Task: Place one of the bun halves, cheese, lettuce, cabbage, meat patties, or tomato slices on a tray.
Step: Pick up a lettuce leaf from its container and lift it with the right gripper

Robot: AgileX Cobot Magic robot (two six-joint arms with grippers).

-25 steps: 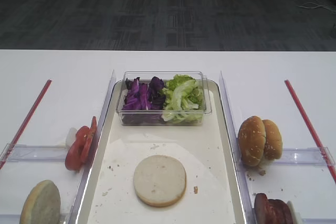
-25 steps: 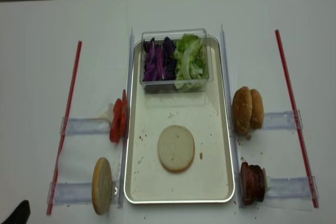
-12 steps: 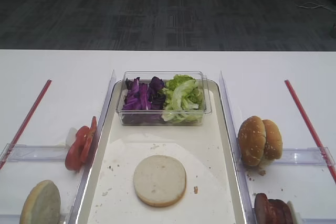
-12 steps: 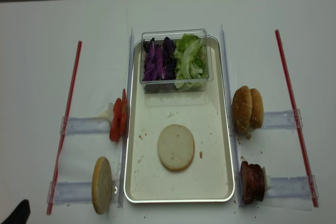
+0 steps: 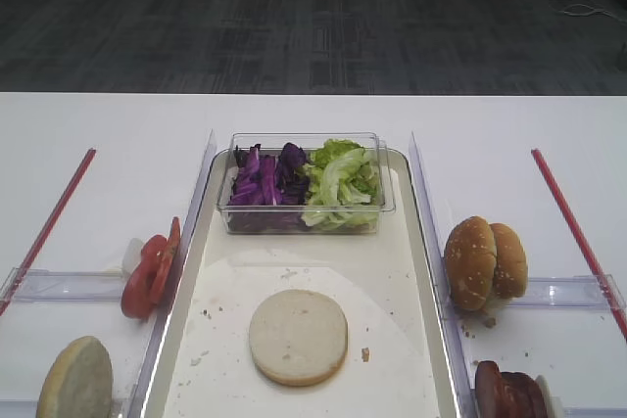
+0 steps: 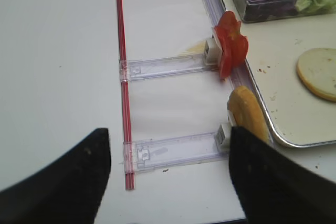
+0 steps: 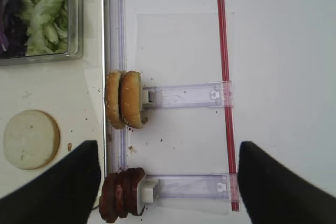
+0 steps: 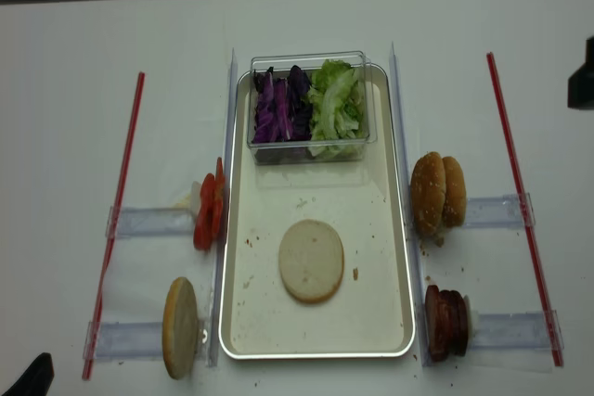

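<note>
A pale bun half lies flat on the tray. At the tray's far end, lettuce and cabbage fill a clear tub. Tomato slices and another bun half stand on edge on the left racks. Sesame bun halves and meat patties stand on the right racks. My right gripper hangs open high above the patty rack, holding nothing. My left gripper is open over the lower left rack, also holding nothing. No cheese is visible.
Red strips mark the outer sides of the white table. Clear plastic rails run along both long sides of the tray. A dark arm part shows at the right edge, another at the bottom left.
A dark arm part has come into the right edge of the realsense view. None of the food has moved.
</note>
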